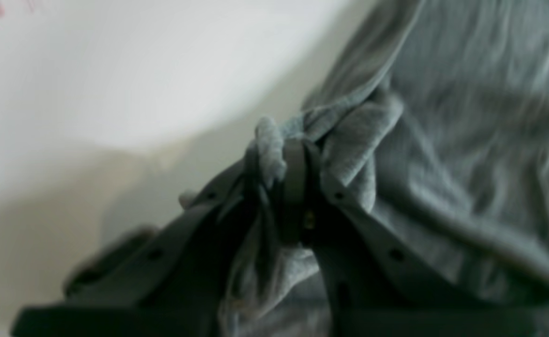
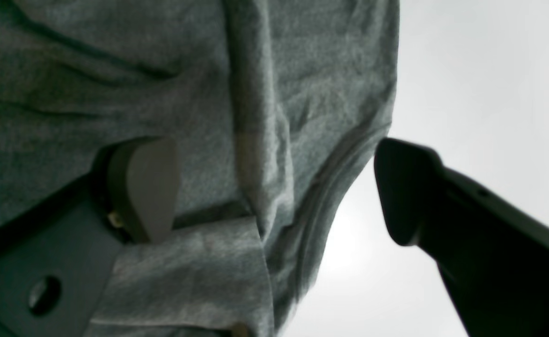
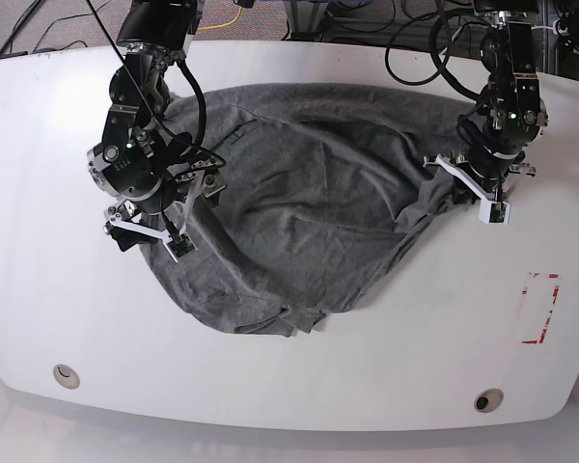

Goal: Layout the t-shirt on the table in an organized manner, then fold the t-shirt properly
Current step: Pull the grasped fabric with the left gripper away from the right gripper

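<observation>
The t-shirt point(image 3: 309, 212) is soft and limp; your left fingers point(image 1: 283, 173) pinch its bunched edge; your right fingers point(image 2: 274, 187) gape; take the hem.

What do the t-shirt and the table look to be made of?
The t-shirt: soft heather-grey knit, probably cotton; it shows a flecked weave, limp creases and a ribbed hem. The table: hard, glossy white top, perhaps laminate; it reflects light and its corners are rounded.
</observation>
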